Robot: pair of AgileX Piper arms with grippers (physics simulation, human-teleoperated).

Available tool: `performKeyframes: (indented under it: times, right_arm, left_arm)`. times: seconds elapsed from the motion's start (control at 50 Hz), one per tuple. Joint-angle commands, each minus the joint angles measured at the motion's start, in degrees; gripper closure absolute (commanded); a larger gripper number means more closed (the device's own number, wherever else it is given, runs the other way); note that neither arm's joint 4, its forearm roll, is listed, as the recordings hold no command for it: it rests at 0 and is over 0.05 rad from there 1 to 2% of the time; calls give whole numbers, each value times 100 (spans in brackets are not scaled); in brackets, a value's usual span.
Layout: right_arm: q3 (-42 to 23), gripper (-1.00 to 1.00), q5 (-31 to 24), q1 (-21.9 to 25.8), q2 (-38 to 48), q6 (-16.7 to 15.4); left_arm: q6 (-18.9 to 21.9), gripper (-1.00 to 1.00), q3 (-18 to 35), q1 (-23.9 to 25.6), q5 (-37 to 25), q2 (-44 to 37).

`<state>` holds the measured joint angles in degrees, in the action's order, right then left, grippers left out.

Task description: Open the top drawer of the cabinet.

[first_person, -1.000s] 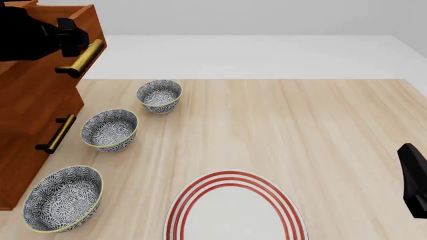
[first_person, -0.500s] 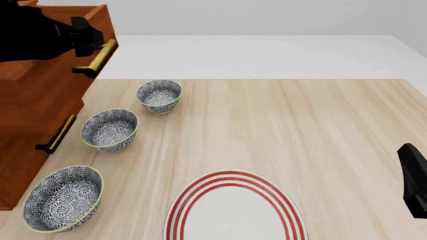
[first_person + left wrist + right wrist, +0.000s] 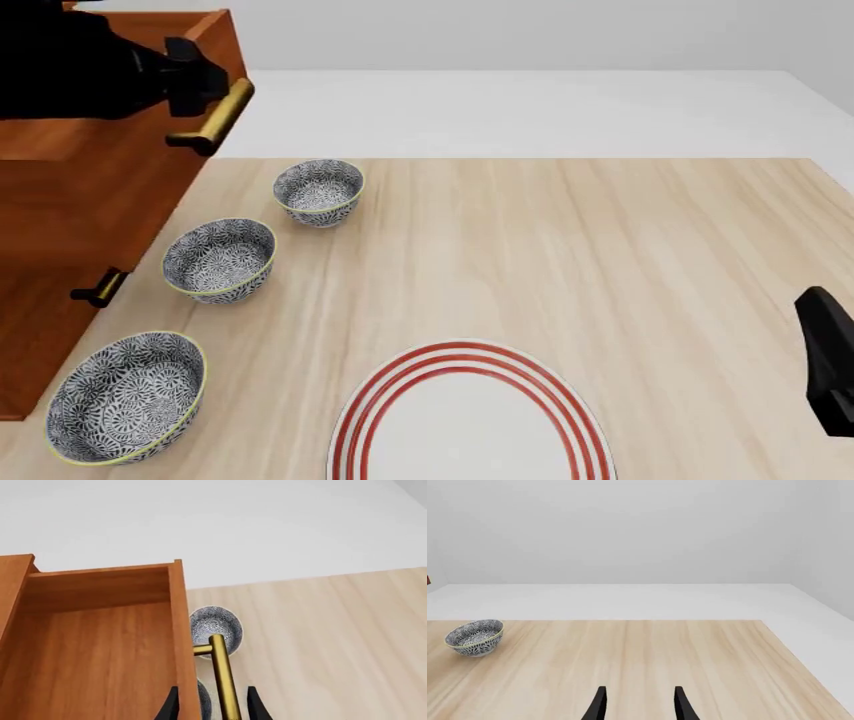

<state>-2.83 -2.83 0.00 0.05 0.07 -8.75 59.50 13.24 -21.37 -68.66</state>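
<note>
Most of the pull looks done: your left gripper is clamped on the brass bar handle, and the reddish-brown top drawer juts well out of the wooden cabinet, over the table. Your right gripper idles, parted and empty.

Front cam: high behind my arms, facing down at the table. Left wrist cam: close, looking down into the top drawer. Right wrist cam: low, level. All share the small bowl at 11 o'clock.
</note>
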Motion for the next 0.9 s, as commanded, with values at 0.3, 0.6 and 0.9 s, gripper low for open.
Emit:
performKeyframes:
  times: [0.3, 0.6, 0.9]
  right_arm:
    - [0, -100, 1, -1, 0, 0]
    - [0, -100, 0, 1, 0, -1]
    - [0, -100, 0, 1, 0, 0]
  left_arm:
    - [543, -100, -540, 260, -258, -708]
    - [533, -100, -466, 381, -316, -688]
    - [478, -100, -394, 573, -341, -692]
